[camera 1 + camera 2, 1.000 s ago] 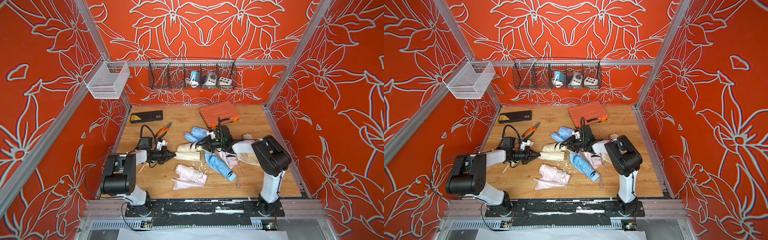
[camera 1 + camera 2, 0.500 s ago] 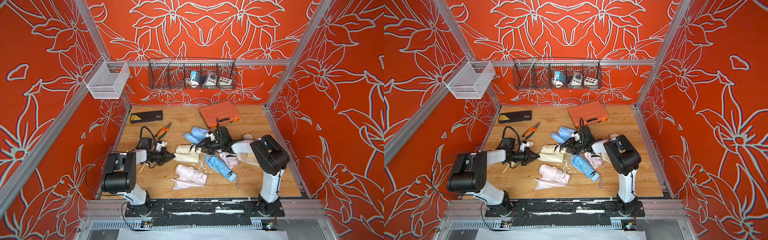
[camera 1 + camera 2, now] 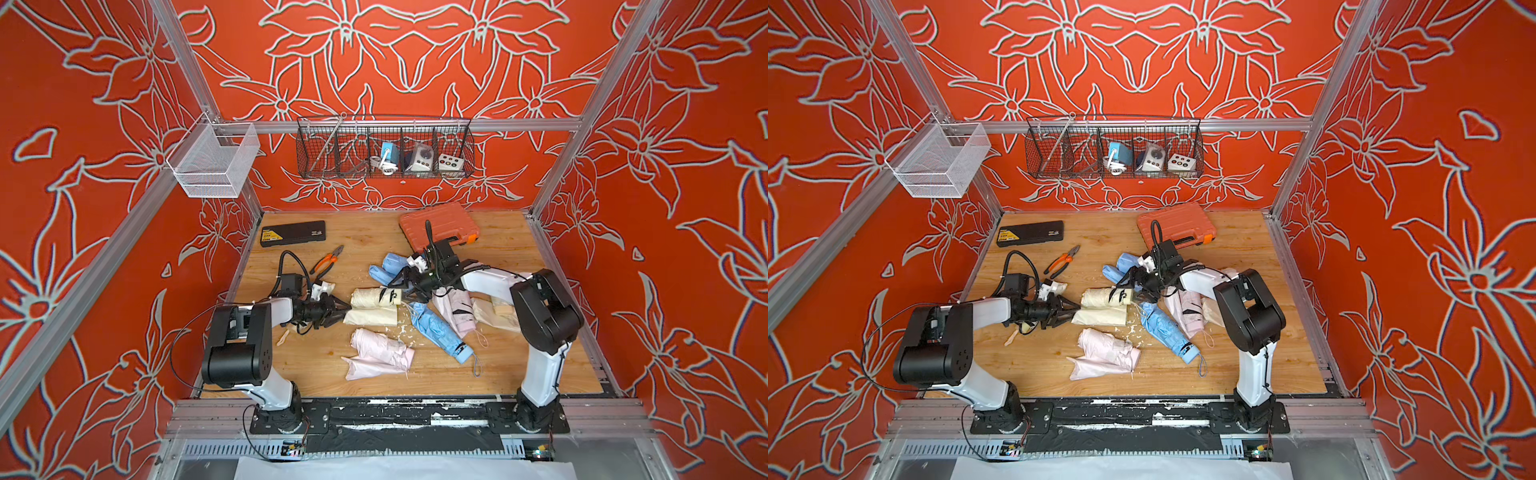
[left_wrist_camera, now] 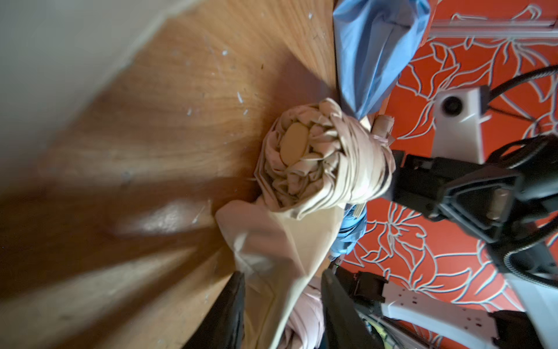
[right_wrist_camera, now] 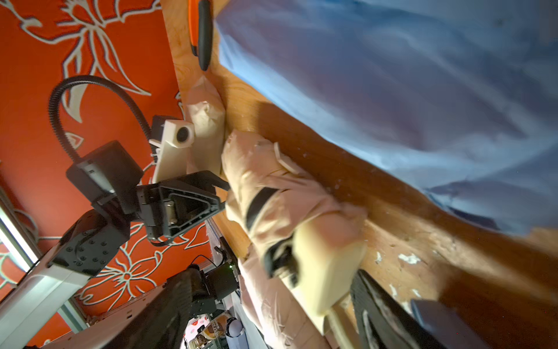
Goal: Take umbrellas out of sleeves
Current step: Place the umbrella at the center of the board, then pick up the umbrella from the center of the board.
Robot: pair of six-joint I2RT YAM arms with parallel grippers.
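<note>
Left tool [image 3: 344, 313] lies low over the wooden counter [image 3: 307, 365] with its jaws apart. It points at the ends of a cream umbrella [image 3: 374, 297] and a cream sleeve [image 3: 372, 318], which lie side by side and touching in the middle of the counter. In the left wrist view the limp end of the sleeve runs between the two black fingers [image 4: 229, 314] with a gap on one side, so nothing is clamped. The umbrella's pleated cap end sits just beyond, outside the sleeve.

Right tool [image 3: 406, 291] is at the opposite end of the same umbrella, its jaws spread wide. In the right wrist view the pale handle end, with its black strap [image 5: 259, 204], sits between the fingers. Whether either finger touches it I cannot tell.

Nearer the front edge a pink umbrella [image 3: 376, 343] rests against a flat pink sleeve [image 3: 365, 368]. A blue umbrella [image 3: 440, 332] lies slantwise just beside the cream pair. A second pink umbrella [image 3: 455, 309] lies next to it, partly under the right arm. Behind the right tool are blue bundles [image 3: 386, 268]; I cannot tell whether they are umbrellas or sleeves.

Toward the back wall lie an orange case [image 3: 438, 226], orange-handled pliers [image 3: 328, 262] and a black box [image 3: 293, 233].
</note>
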